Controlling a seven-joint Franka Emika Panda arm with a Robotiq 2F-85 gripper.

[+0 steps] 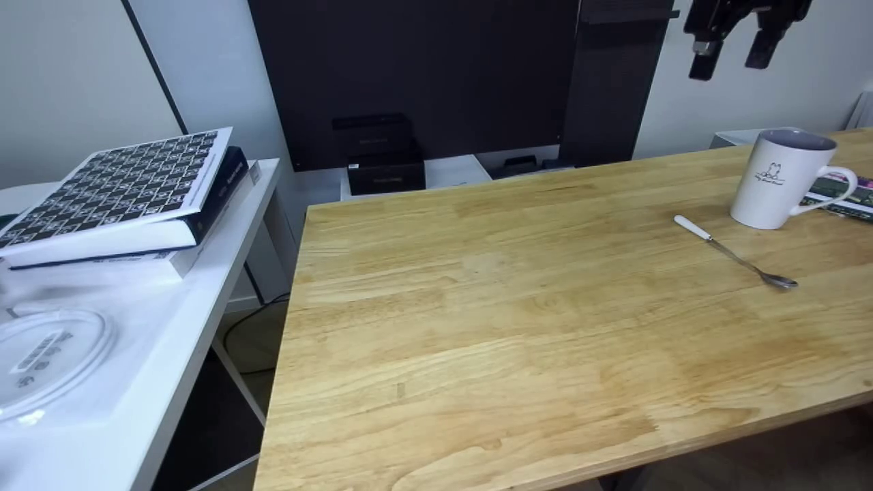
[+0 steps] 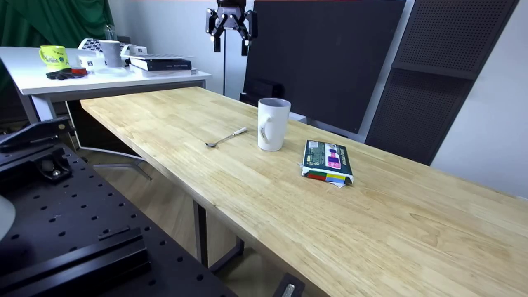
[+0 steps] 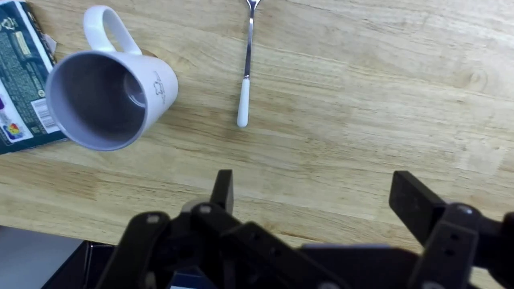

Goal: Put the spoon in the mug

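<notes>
Spoon [image 3: 247, 66], white-handled and silvery, is laid flat on a long wooden table [image 2: 412, 231]. The table is backed by a large black panel [image 2: 313, 53] and, in an exterior view, is flanked by a dark perforated platform [image 2: 111, 210]. In both exterior views, a white table [image 1: 204, 293] is placed past its end, loaded with stacked books [image 1: 123, 198]; a yellow-green cup [image 2: 55, 57] and a gray cup [image 2: 111, 53] are also kept there.

On the wooden table, a dark green packet [image 2: 328, 163] is set near the white mug [image 2: 274, 123], which is stood upright between packet and spoon, apart from both.

High above, a gripper [image 2: 231, 46] is held with its fingers [image 3: 413, 200] spread wide. In the wrist view, the spoon is seen well below and ahead of them, its white handle end pointed their way and lined up within the gap, closer to the finger at picture left; most of its bowl is cut off by the top edge.

On the mug's side, a small animal figure is printed above script too small to be read. A barcode is printed on the packet. Pale lettering on a dark book spine cannot be made out.
</notes>
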